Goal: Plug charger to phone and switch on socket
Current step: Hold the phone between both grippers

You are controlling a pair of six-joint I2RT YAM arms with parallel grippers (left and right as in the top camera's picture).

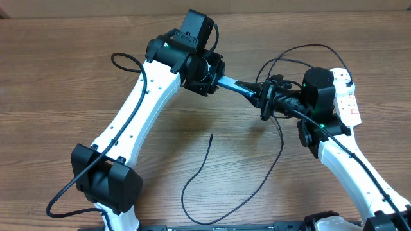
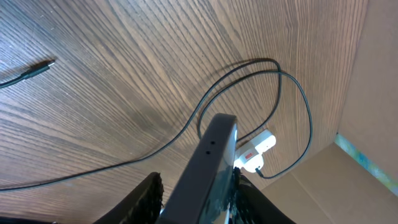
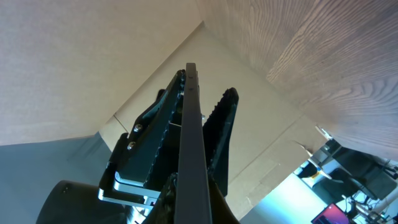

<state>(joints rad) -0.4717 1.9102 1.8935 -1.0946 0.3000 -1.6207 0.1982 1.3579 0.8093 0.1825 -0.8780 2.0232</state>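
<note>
Overhead centre: slim cyan-screened phone [image 1: 236, 86] pinched in right hand, left hand [image 1: 217, 76] still closing around it; free one only, to fetch thin black charger cable [image 1: 209, 146] below.

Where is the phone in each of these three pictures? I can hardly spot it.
Overhead: the phone is the thin blue bar, upper centre.
Left wrist: dark slab rising from bottom centre.
Right wrist: thin edge-on strip up the middle.
Shared landmark: the white power strip, far right overhead and just right of the phone in left wrist; absent from right wrist.
</note>
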